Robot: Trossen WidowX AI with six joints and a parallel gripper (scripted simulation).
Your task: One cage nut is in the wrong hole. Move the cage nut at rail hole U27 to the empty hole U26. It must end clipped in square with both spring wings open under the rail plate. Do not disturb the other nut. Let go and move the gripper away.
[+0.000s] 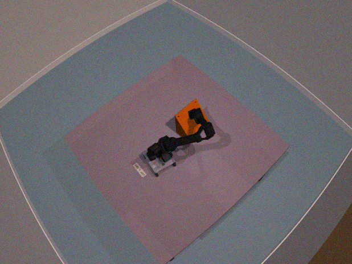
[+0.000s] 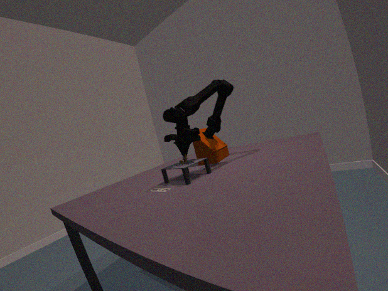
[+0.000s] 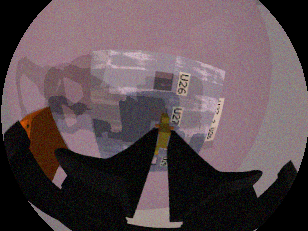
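The gripper (image 2: pixel 185 154) (image 3: pixel 163 133) pinches the brass-coloured cage nut (image 3: pixel 164 122) between nearly closed jaws, over the rail plate (image 1: pixel 168 165) (image 2: pixel 176 167) (image 3: pixel 135 69) beside label U27, inward from the counter's (image 1: pixel 199 182) (image 2: pixel 220 216) (image 3: pixel 150 199) edges; hole U26 (image 3: pixel 163 81) is empty.

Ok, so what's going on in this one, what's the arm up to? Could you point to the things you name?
The black arm's gripper (image 3: pixel 162 130) (image 2: pixel 184 155) is shut on a brass-colored cage nut (image 3: pixel 164 120), at the U27 label (image 3: pixel 177 116) of a small grey rail plate (image 3: pixel 112 61) (image 2: pixel 176 166) on legs. Hole U26 (image 3: pixel 163 81), where the nut should go, looks empty. So the transfer isn't done. Whether the nut is fully out of its old hole, I can't tell.
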